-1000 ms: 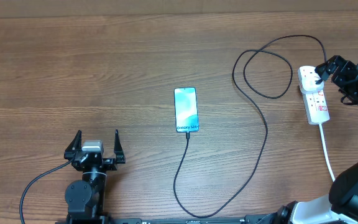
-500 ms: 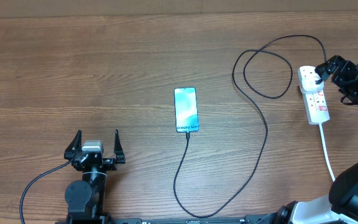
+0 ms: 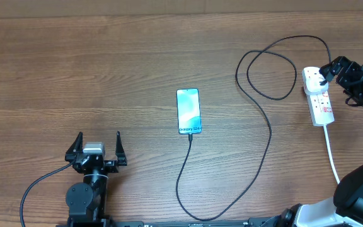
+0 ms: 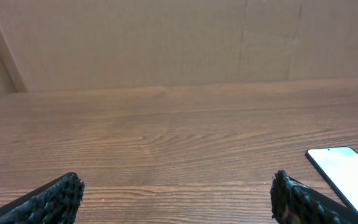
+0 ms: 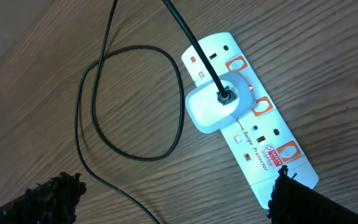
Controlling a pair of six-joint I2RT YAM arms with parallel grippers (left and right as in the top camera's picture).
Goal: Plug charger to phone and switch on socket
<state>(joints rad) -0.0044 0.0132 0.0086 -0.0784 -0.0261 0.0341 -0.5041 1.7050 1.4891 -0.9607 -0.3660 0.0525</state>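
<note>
Right wrist camera first, because that is where the writing is: the socket point(image 5: 253, 143), a white power strip lying slantwise on the wood, carries the words "Surge Protector" in small print, with a red label just below it too small to read. A white adapter point(image 5: 213, 106) sits plugged into the strip, and the charger point(image 5: 132, 93), a thin black cable, comes out of its middle and curls into a loose loop on the table point(image 5: 36, 74). Red-rimmed switches line one edge of the strip, and the one beside the adapter seems to glow, though it is partly hidden. The right gripper point(image 5: 176, 199) hangs above all this with its ribbed fingertips point(image 5: 55, 196) spread wide, holding nothing. The overhead view gives what that camera cannot: the phone point(image 3: 188, 111) flat in the middle of the table, light-blue screen lit and reading "Galaxy", well apart from the socket point(image 3: 318, 96) at the right side. The charger point(image 3: 266, 135) meets the phone's near end, sweeps toward the table's near edge, climbs right and loops before reaching the strip. The right gripper point(image 3: 330, 70) hovers over the strip's far end. The left gripper point(image 3: 97, 142) sits low and left, jaws open and empty, and its own camera catches only a corner of the phone point(image 4: 347, 174).
</note>
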